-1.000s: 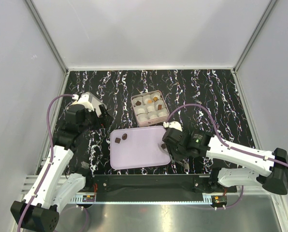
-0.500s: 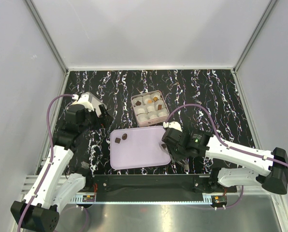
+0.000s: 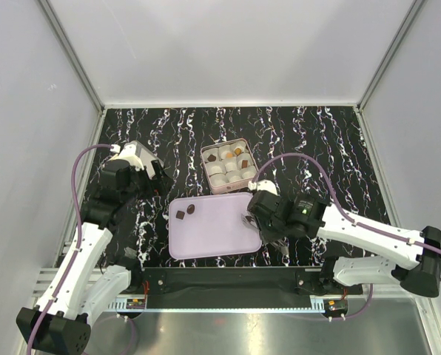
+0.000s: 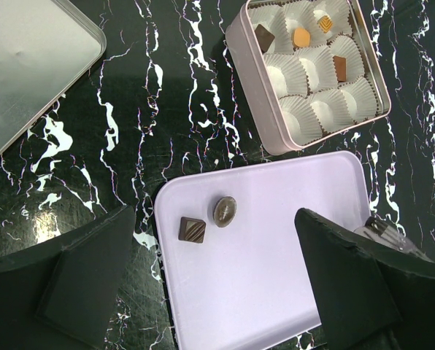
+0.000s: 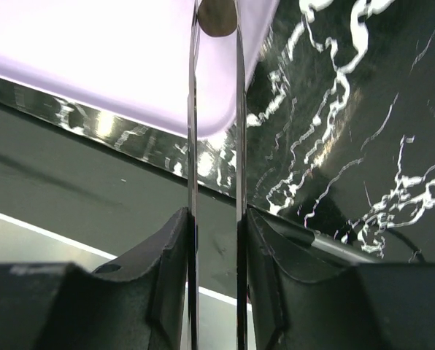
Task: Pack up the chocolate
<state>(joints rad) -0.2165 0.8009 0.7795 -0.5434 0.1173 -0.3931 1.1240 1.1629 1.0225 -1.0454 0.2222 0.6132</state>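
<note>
Brown chocolate (image 5: 216,22), pinched by narrowed right tool (image 5: 215,7)

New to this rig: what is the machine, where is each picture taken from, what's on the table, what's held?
Two robot arms are bolted side by side at the near edge. The wide picture looks down from above: left arm on the left, right arm on the right. The other two come from cameras on their wrists. On the table lie a lavender tray, a square tin of paper cups and a metal lid. Four chocolates sit in cups; two dark ones lie on the tray. The left jaws stand open, empty. Another brown piece sits between the right jaws' tips at the tray's edge; whether it is gripped, I cannot tell.
</note>
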